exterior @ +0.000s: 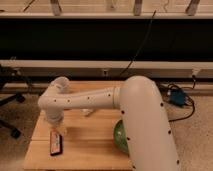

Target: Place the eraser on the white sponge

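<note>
The eraser (56, 144), a dark flat block with an orange end, lies near the front left of the wooden table (90, 145). My white arm reaches across the table from the right and bends down at the left. The gripper (58, 129) hangs just above the far end of the eraser, mostly hidden by the wrist. A small pale thing (88, 113) shows below the forearm near the table's middle; it may be the white sponge, and the arm covers most of it.
A green bowl (119, 136) sits at the table's right edge, partly behind my arm. A black office chair base (10, 107) stands on the floor to the left. Cables and a blue box (177, 97) lie on the floor to the right.
</note>
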### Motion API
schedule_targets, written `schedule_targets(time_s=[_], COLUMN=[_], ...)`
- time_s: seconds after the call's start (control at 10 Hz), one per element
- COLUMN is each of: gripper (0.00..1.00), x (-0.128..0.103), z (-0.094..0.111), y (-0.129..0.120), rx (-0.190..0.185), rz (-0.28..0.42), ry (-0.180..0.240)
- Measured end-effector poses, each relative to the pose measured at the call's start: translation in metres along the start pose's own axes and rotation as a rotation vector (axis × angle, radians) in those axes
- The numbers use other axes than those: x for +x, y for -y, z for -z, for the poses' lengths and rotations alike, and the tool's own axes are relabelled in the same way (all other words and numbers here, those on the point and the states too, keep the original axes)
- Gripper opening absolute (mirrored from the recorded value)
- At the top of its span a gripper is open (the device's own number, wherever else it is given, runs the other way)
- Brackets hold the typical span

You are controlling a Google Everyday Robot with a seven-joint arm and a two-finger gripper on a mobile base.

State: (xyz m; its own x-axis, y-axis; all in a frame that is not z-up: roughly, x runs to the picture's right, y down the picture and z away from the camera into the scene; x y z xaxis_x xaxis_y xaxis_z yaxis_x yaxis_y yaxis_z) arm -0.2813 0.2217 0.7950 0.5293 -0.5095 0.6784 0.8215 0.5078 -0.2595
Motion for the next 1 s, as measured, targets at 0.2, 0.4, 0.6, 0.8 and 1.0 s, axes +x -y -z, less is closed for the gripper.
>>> schedule_targets(time_s=[0.2, 0.4, 0.6, 0.8, 1.0], gripper=[0.80, 0.80, 0.80, 0.80, 0.77], x=[-0.016, -0.026, -0.030, -0.031, -0.031], z=[-0.005, -0.016, -0.027, -0.031, -0.033], y=[-0.014, -0.023, -0.025, -0.025, -0.027], rx=[-0.018, -0.034, -0.047, -0.062, -0.071], rz=[0.021, 0.031, 0.039, 0.049, 0.055], ry=[-0.009, -0.007, -0.002, 0.003, 0.008])
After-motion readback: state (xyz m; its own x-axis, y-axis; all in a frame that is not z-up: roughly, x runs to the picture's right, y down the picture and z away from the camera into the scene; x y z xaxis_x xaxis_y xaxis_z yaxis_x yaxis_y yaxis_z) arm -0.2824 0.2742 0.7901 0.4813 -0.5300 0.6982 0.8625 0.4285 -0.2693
